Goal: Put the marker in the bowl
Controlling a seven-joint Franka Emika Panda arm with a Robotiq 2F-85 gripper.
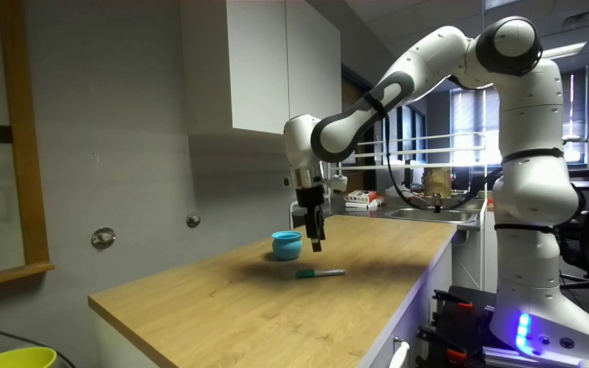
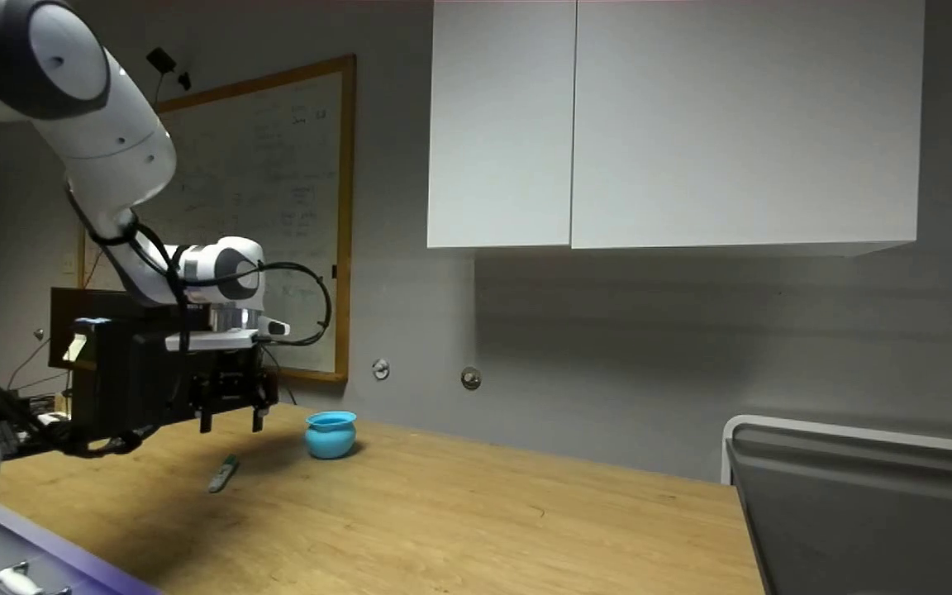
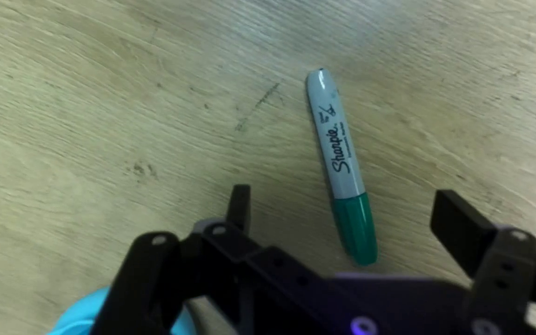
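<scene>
The marker is a grey Sharpie with a green cap. It lies flat on the wooden table, seen in both exterior views [image 1: 320,273] [image 2: 223,473] and in the wrist view [image 3: 338,149]. The bright blue bowl [image 1: 287,248] [image 2: 330,438] stands upright on the table a short way from the marker. Part of it shows at the bottom left of the wrist view [image 3: 82,311], partly hidden behind a finger. My gripper [image 1: 317,246] [image 2: 231,423] is open and empty above the table. In the wrist view the fingers [image 3: 341,204] stand apart on either side of the marker's cap, not touching it.
The wooden table [image 1: 253,312] runs along a grey wall, with a white cabinet [image 1: 261,66] hanging above. A sink [image 1: 430,214] and a small box [image 1: 361,197] are beyond its far end. A yellow container [image 1: 16,358] is at the lower left.
</scene>
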